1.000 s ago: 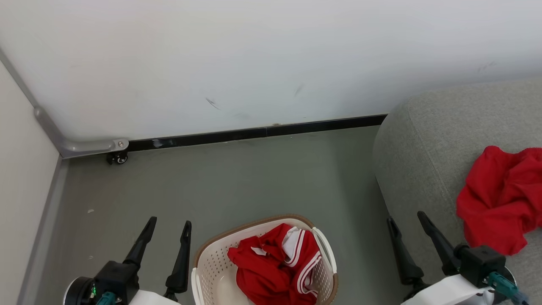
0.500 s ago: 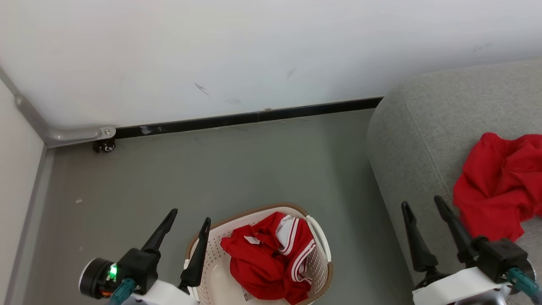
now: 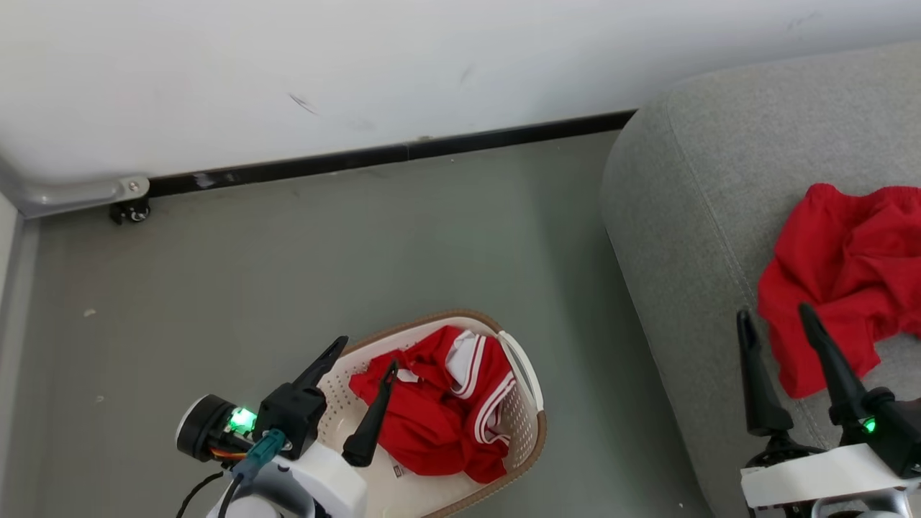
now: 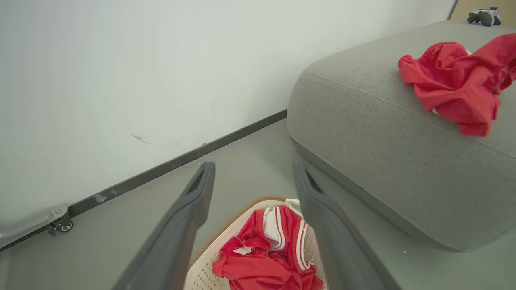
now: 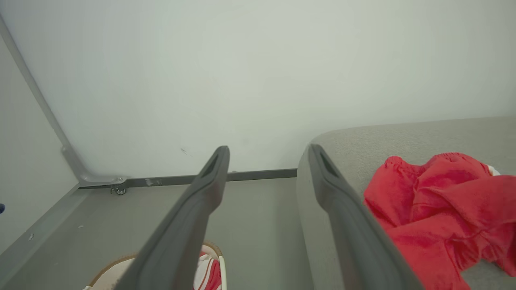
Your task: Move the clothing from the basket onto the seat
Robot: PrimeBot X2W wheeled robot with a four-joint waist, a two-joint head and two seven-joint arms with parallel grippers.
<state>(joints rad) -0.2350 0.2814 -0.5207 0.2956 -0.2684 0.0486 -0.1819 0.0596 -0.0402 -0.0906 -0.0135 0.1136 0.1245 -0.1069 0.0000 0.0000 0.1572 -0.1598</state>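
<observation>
The cream basket with a brown rim stands on the grey floor and holds red clothing with white striped trim. My left gripper hangs open above the basket's left side, one finger over the red fabric, nothing between its fingers. A second red garment lies crumpled on the light grey seat. My right gripper stands open over the seat at that garment's near left edge. The left wrist view looks past the open left gripper down on the basket. The open right gripper points at the wall.
A white wall with a black baseboard runs behind the floor. A metal rail with a small caster sits in the left corner. Open grey floor lies between wall, basket and seat. A game controller rests far back on the seat.
The head camera has tilted, so the scene sits higher in the picture. My left gripper has moved right from beside the basket to over its left side. The right gripper has come closer to the garment on the seat.
</observation>
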